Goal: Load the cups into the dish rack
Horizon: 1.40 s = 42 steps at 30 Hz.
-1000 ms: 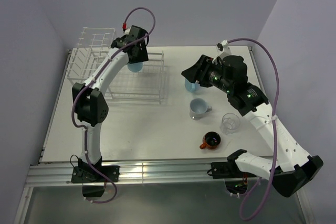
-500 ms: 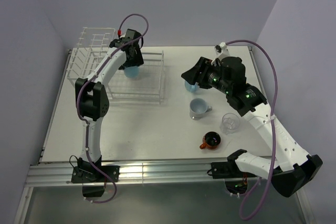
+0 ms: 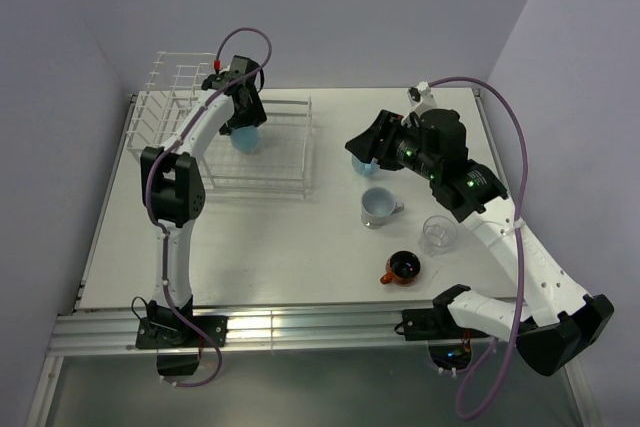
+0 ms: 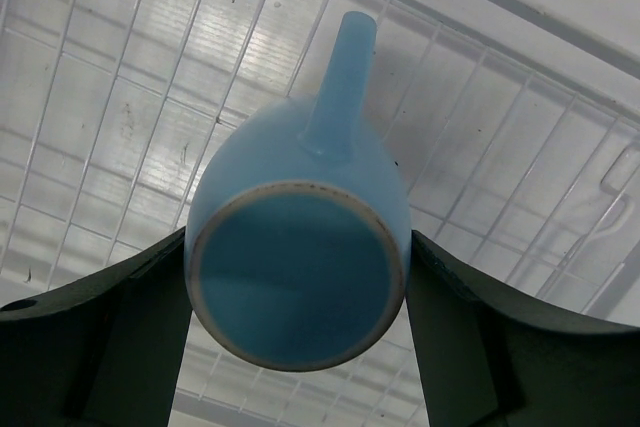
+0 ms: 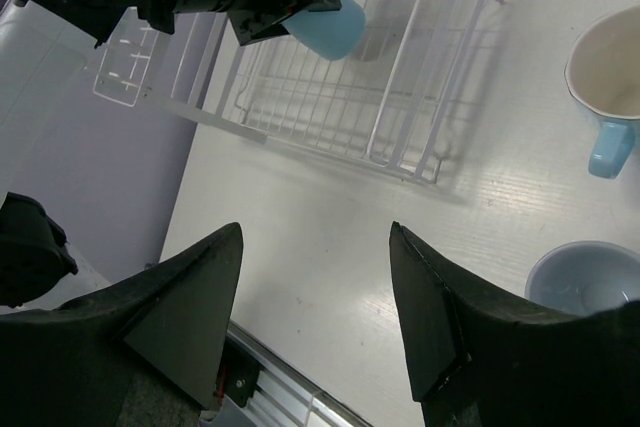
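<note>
Now my left pincer point(image 4: 298, 299) is clamped on a light blue mug point(image 4: 300, 197), holding it above the dish rack point(image 3: 258, 188); my right pincer point(image 5: 315, 237) stands apart, empty, over the table point(image 5: 300, 282).

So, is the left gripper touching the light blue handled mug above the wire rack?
Touching. Left wrist view: both fingers press against the light blue handled mug's sides.

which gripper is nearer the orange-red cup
Right. The right gripper hovers open above the table, beyond the orange-red cup; the left gripper is far across, over the dish rack, shut on a light blue mug.
</note>
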Motion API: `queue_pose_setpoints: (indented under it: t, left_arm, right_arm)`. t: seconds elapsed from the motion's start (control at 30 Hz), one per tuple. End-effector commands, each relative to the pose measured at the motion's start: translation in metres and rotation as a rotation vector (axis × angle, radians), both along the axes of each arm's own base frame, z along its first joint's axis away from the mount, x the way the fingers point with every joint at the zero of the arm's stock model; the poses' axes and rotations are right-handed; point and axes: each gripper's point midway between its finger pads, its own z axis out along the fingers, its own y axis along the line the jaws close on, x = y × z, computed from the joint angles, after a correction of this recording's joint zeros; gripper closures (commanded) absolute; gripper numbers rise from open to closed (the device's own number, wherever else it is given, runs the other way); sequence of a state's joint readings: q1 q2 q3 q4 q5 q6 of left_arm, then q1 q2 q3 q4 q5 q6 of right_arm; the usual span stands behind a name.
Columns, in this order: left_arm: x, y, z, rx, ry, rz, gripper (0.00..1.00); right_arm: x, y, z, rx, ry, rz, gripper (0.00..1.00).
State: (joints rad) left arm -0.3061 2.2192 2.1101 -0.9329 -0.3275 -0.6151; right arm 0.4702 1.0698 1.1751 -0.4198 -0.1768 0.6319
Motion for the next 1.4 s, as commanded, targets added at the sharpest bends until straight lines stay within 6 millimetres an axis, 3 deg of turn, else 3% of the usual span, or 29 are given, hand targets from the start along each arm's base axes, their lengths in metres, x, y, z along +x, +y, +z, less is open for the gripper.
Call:
queue_pose_setpoints:
  t: [0.0,0.13,0.17,0.3,0.6,0.83,1.37]
  left_arm:
    - [0.018,0.0,0.033,-0.023,-0.107,0.032,0.97]
    - [0.017,-0.001,0.029,-0.027,-0.1,0.029,0.78]
    - [0.017,-0.001,0.027,-0.026,-0.095,0.027,0.68]
    - [0.016,-0.002,0.029,-0.03,-0.112,0.03,0.45]
    - [0.011,-0.008,0.031,-0.014,-0.128,0.034,0.18]
    - [0.005,-0.015,0.029,0.005,-0.145,0.034,0.07]
    - [-0.01,-0.016,0.037,0.066,-0.176,0.063,0.06]
  right_arm:
    - [0.002,-0.003,0.01,0.002,-0.049,-0.003,0.32]
    - [0.001,-0.003,0.01,0.002,-0.05,-0.005,0.32]
    - [0.001,-0.003,0.009,0.002,-0.049,-0.005,0.32]
    - [0.001,-0.003,0.009,-0.002,-0.049,-0.005,0.32]
    - [0.001,-0.004,0.007,-0.007,-0.046,-0.005,0.32]
    - [0.0,-0.005,0.006,-0.013,-0.05,-0.007,0.32]
    - [-0.002,-0.01,0.004,-0.036,-0.053,-0.015,0.31]
